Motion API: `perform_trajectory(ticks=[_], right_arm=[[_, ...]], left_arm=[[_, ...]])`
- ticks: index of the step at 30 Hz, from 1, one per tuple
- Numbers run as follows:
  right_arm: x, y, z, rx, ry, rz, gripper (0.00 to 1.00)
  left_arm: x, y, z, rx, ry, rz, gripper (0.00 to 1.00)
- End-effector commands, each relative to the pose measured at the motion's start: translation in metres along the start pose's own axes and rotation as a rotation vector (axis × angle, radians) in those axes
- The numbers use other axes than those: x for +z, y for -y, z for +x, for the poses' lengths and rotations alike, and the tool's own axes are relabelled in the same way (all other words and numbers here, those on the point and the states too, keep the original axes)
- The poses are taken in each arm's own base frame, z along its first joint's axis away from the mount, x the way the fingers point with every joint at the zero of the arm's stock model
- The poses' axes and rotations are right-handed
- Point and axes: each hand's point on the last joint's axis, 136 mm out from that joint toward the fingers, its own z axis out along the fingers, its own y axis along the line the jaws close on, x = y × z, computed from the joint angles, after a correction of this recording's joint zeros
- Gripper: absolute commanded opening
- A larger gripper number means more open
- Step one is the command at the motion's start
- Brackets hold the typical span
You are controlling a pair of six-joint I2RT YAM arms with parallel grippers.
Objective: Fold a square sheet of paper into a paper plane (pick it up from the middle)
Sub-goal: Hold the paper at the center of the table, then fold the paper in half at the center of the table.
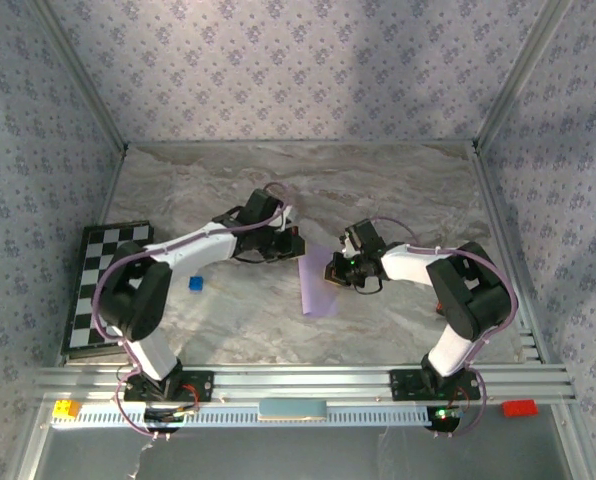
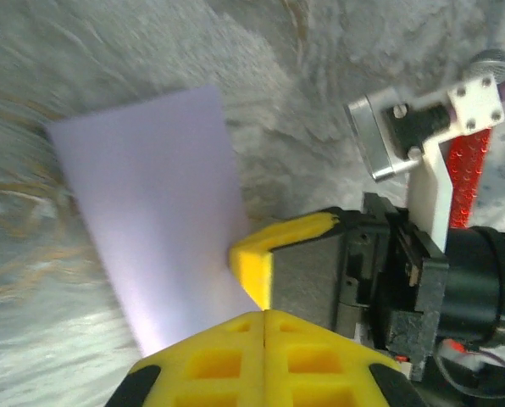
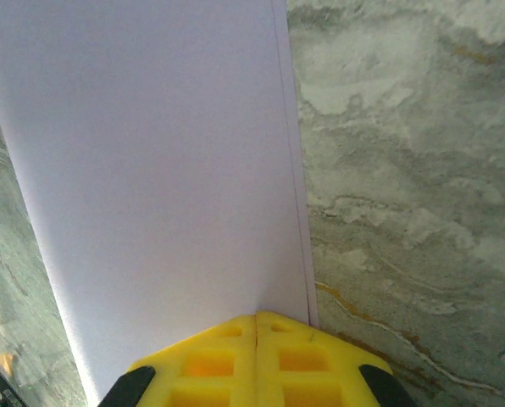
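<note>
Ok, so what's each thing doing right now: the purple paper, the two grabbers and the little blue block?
lilac paper: folded over into a narrow strip, lying flat.
left gripper: shut, tips raised well above the paper.
right gripper: shut, tips at the paper's edge.
blue cube: sitting apart from the paper, untouched.

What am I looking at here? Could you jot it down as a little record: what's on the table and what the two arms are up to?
paper: lilac sheet, looks folded into a narrow strip, lying flat on the marble table
left end effector: shut, tips up in the air
right end effector: shut, tips at the strip's long side
other items: blue cube, chequered board on the left
plane shape: not yet formed
</note>
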Motion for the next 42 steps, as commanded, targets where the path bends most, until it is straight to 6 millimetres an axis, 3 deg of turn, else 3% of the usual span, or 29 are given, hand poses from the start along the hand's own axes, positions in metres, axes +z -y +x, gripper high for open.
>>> perform_trajectory(ticks=[1,15,32,35,42], right_arm=[[0.011,0.052,0.030,0.073,-0.077,0.192,0.01],[0.010,0.054,0.032,0.074,-0.077,0.204,0.00],[0.011,0.062,0.038,0.084,-0.082,0.231,0.00],[0.011,0.063,0.038,0.086,-0.081,0.232,0.00],[0.009,0.063,0.037,0.085,-0.075,0.240,0.00]], left_arm=[[0.015,0.014,0.008,-0.027,-0.068,0.130,0.00],[0.047,-0.024,0.030,-0.086,-0.156,0.077,0.00],[0.060,-0.100,0.067,-0.069,-0.204,-0.143,0.00],[0.056,-0.093,0.063,-0.070,-0.191,-0.134,0.00],[0.029,-0.033,0.036,-0.096,-0.119,0.000,0.01]])
